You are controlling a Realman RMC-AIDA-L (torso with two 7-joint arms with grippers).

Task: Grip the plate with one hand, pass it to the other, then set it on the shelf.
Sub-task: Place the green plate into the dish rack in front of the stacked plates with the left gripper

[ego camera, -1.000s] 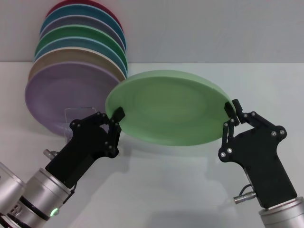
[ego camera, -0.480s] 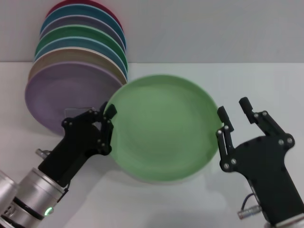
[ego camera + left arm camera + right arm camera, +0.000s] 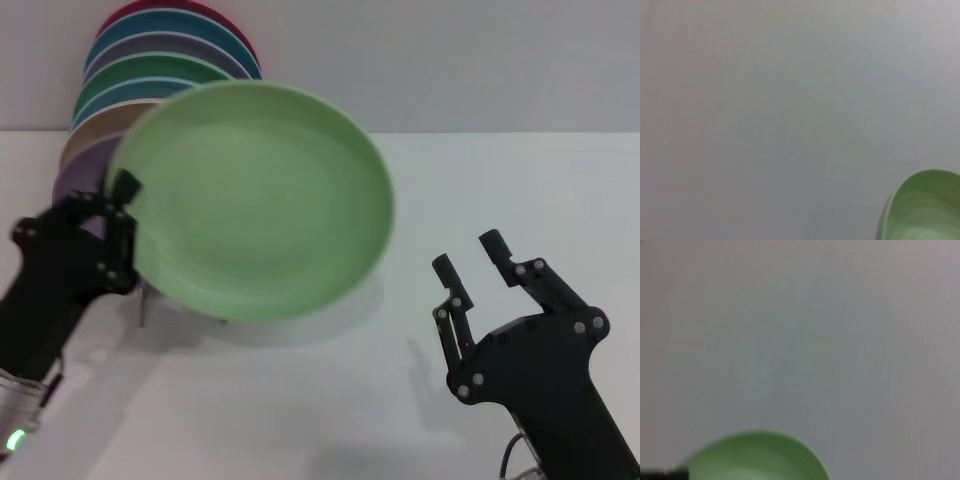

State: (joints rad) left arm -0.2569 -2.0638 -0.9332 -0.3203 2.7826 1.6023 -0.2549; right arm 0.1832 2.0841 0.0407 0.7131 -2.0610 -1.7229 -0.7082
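Observation:
The pale mint-green plate (image 3: 255, 195) is held up, tilted with its face toward me, at the left centre of the head view. My left gripper (image 3: 128, 196) is shut on its left rim. My right gripper (image 3: 466, 253) is open and empty at the lower right, well apart from the plate. The clear acrylic shelf is mostly hidden behind the plate; only a thin leg (image 3: 143, 303) shows under the plate's lower left edge. An edge of the plate also shows in the left wrist view (image 3: 922, 210) and in the right wrist view (image 3: 755, 457).
A leaning row of several coloured plates (image 3: 165, 45) stands at the back left against the grey wall, with a lilac plate (image 3: 75, 170) in front. The white table (image 3: 320, 400) stretches across the front.
My right gripper has let go of the plate and drawn back and a little up. My left gripper has carried the plate up and to the left, over the shelf.

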